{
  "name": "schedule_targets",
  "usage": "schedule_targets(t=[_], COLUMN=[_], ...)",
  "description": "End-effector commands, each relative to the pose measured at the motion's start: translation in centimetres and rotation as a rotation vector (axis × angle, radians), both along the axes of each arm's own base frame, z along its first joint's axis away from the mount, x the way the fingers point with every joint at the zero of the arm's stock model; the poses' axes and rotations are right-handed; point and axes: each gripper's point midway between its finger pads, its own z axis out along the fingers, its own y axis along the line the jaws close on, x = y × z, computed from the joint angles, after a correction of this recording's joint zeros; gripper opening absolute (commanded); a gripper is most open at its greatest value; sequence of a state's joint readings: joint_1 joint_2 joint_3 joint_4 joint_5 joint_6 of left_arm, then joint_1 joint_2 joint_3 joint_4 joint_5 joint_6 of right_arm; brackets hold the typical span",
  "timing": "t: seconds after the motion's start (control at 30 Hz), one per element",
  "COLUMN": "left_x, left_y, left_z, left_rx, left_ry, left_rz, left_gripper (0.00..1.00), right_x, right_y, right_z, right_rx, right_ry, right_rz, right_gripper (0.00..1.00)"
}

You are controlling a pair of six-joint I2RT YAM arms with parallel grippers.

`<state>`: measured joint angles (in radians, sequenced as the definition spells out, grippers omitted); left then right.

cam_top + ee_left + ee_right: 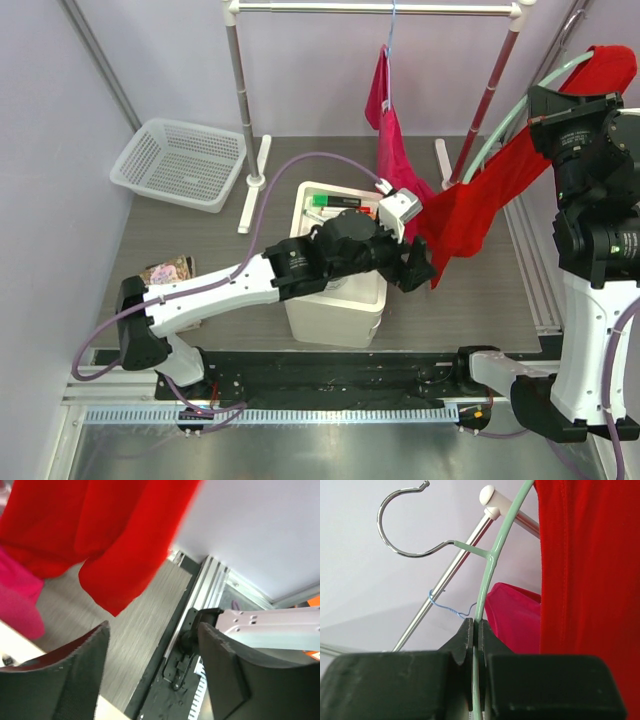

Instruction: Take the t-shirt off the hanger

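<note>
Grey table [200, 240] is bearing two arms: right tool [476, 630] is clamping the green hanger [491, 556] beside the red t-shirt [470, 215]; left tool [152, 630] is hanging released just beside that t-shirt's lower edge.

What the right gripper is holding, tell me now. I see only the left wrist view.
Observer: The right gripper is shut on the mint-green hanger, on its wire below the hook.
Operator: Report the hook.
Observer: The chrome hook hangs on nothing; it is off the rail.
Operator: Say where the red t-shirt runs.
Observer: The red t-shirt drapes from the raised hanger at the right arm down to a low tip beside the left gripper.
</note>
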<state>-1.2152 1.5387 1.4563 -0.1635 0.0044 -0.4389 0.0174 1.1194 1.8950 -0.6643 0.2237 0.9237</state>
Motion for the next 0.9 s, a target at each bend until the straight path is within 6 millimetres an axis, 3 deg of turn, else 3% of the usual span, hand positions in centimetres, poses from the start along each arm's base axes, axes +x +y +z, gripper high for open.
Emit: schedule_targets(t=[0.0, 0.03, 0.07, 0.2, 0.23, 0.37, 0.47, 0.5, 0.53, 0.57, 0.7, 0.73, 0.77, 0.87], left_x=[0.0, 0.3, 0.6, 1.5, 1.7, 3.5, 4.7, 4.9, 5.1, 5.1, 5.2, 5.1, 5.0, 4.6], left_y=[-1.0, -1.2, -1.4, -2.6, -2.8, -3.5, -3.5, -3.5, -3.4, -3.4, -3.4, -3.4, -3.4, -3.3], left_z=[4.7, 5.7, 5.9, 6.5, 7.6, 7.1, 7.5, 7.8, 8.0, 8.2, 9.2, 9.4, 9.5, 9.3], left_rx=[-0.073, -0.085, -0.083, -0.065, -0.083, -0.069, -0.089, -0.103, -0.112, -0.123, -0.146, -0.147, -0.151, -0.146], left_ry=[-0.09, -0.106, -0.119, -0.16, -0.168, -0.144, -0.11, -0.105, -0.102, -0.095, -0.104, -0.106, -0.105, -0.098], left_rz=[-0.043, -0.035, -0.022, -0.04, -0.04, 0.002, 0.025, 0.026, 0.026, 0.026, 0.027, 0.022, 0.019, 0.001], left_gripper=[0.76, 0.93, 0.97, 0.98, 0.97, 0.94, 0.83, 0.65, 0.58, 0.41, 0.31, 0.21, 0.03, 0.0], right_x=[-0.9, -1.0, -0.9, -1.1, -1.2, -1.6, -1.7, -1.7, -1.7, -1.6, -1.5, -1.4, -1.3, -0.9], right_y=[0.6, 0.8, 0.8, 0.9, 0.9, 0.9, 0.9, 0.9, 1.0, 0.9, 1.0, 1.0, 1.0, 0.8], right_z=[3.5, 3.5, 3.3, 3.5, 3.5, 3.9, 3.8, 3.7, 3.7, 3.5, 3.2, 3.2, 3.0, 2.7], right_rx=[0.025, 0.028, 0.032, 0.037, 0.035, 0.041, 0.041, 0.041, 0.041, 0.041, 0.046, 0.046, 0.047, 0.047], right_ry=[-0.146, -0.15, -0.148, -0.156, -0.158, -0.169, -0.171, -0.168, -0.169, -0.166, -0.164, -0.167, -0.161, -0.157], right_rz=[0.039, 0.046, 0.047, 0.054, 0.057, 0.058, 0.057, 0.058, 0.06, 0.057, 0.064, 0.064, 0.062, 0.05], right_gripper=[0.01, 0.01, 0.01, 0.01, 0.01, 0.01, 0.01, 0.01, 0.01, 0.01, 0.01, 0.01, 0.01, 0.01])
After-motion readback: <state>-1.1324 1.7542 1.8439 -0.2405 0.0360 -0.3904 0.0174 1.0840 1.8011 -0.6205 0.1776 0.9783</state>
